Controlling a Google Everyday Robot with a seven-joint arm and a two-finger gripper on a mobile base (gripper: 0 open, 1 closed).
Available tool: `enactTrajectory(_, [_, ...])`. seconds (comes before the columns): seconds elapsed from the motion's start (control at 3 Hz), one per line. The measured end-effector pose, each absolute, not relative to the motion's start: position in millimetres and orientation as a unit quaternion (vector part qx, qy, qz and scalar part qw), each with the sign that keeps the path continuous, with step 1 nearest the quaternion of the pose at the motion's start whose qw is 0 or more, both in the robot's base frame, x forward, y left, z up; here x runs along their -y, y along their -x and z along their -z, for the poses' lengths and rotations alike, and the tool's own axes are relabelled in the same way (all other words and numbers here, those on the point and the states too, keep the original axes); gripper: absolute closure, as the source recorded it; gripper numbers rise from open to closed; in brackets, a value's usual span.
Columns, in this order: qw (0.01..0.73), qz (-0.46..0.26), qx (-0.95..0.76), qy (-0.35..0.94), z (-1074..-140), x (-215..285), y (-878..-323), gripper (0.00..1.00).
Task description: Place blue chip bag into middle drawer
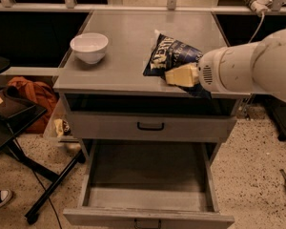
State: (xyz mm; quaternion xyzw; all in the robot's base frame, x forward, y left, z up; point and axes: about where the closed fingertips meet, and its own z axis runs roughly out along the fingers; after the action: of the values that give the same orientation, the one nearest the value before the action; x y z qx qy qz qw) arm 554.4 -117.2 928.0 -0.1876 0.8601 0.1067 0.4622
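My gripper [181,75] is shut on the blue chip bag [169,56], a crinkled dark-blue foil bag with white lettering. I hold it in the air over the front right part of the cabinet top, tilted, its upper end to the left. My pale fingers [180,74] press on its lower edge and my white arm comes in from the right. The middle drawer [148,194] is pulled open below, wide and grey with a bare floor. The bag is above and behind the open drawer.
A white bowl [89,46] stands on the left of the grey cabinet top [119,66]. The upper drawer [150,126] with a black handle is closed. A dark stand and orange cloth [31,97] are on the floor at left. My arm hides the right part of the top.
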Motion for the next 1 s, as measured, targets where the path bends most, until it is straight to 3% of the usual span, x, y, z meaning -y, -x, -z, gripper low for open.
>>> enactTrajectory(0.33, [0.451,-0.123,-0.861,0.198,-910.5,111.8,-550.2,1.00])
enactTrajectory(1.0, [0.387,-0.178,-0.885,0.186,-831.5,125.4,-491.5,1.00])
